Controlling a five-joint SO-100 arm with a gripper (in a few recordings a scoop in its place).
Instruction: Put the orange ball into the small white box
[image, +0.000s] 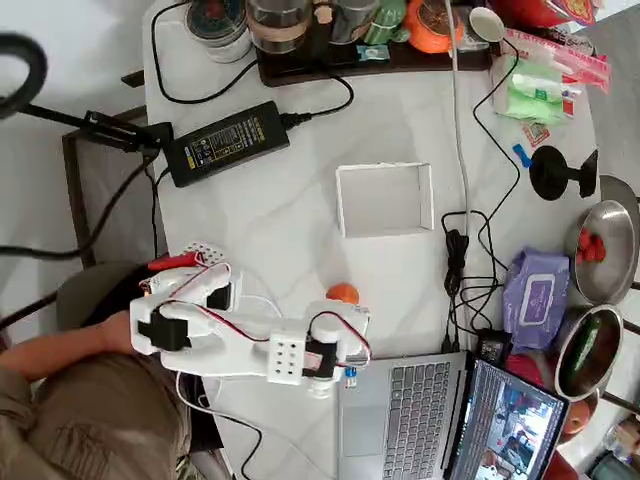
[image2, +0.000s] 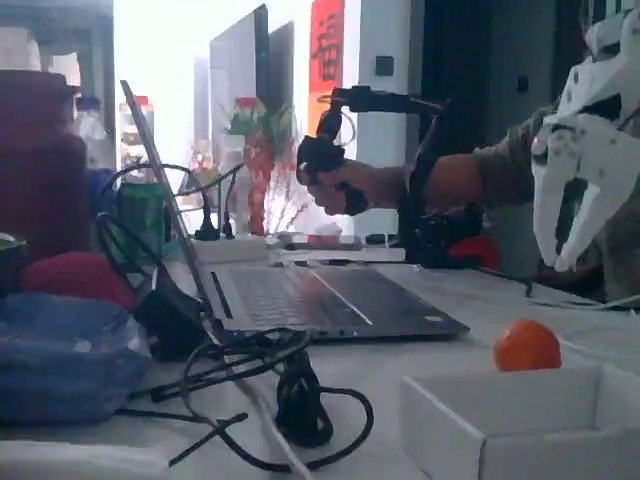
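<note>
The orange ball (image: 343, 293) lies on the white table just below the middle of the overhead view, and low at the right in the fixed view (image2: 527, 346). The small white box (image: 385, 198) stands open-topped farther up the table, apart from the ball; in the fixed view its near wall (image2: 520, 430) is in the foreground. My white gripper (image: 342, 318) sits right beside the ball in the overhead view. In the fixed view the gripper (image2: 563, 262) hangs above the ball, pointing down and holding nothing. A dark gap shows between its fingers higher up; the tips look close together.
A black power adapter (image: 225, 143) and its cord lie upper left. Tangled cables (image: 462, 262) run right of the box. An open laptop (image: 420, 410) sits at the bottom right, with wipes (image: 540, 295) and metal bowls (image: 605, 250) beyond. A person sits lower left.
</note>
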